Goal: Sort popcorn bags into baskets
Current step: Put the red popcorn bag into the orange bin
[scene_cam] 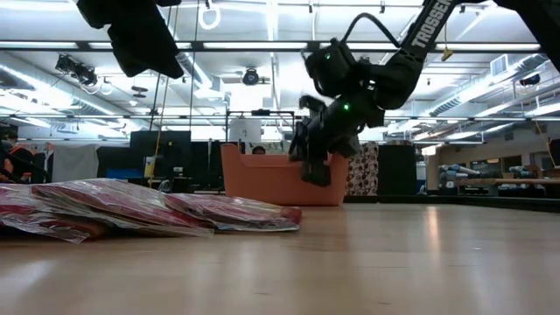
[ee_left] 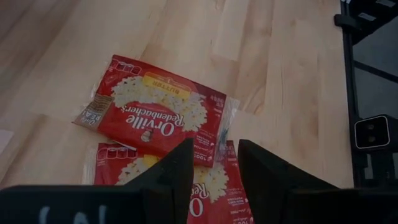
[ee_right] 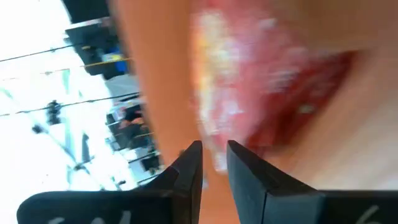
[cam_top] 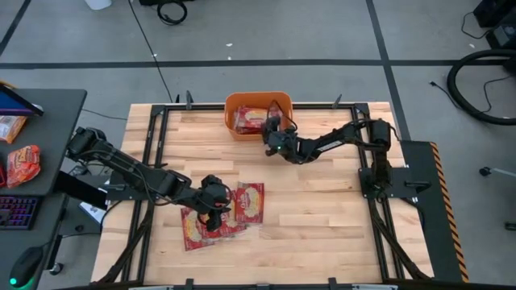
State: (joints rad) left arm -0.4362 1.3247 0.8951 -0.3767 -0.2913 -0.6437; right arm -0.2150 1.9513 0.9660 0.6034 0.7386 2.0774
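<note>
Flat red foil popcorn bags [cam_top: 242, 203] lie overlapped at table's 7 o'clock; more sit inside the orange plastic tub [cam_top: 235, 105] at 12. My left gripper [ee_left: 214, 163] hovers narrowly open over them, likely lining up a pick; right gripper [cam_top: 272, 131] by the tub rim, slightly parted, empty.

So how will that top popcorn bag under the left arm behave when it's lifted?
The popcorn bag lies flat and thin, so it probably droops from a corner pinch. Its glossy wrap may slide off the bags beneath. It looks light for its size.
</note>
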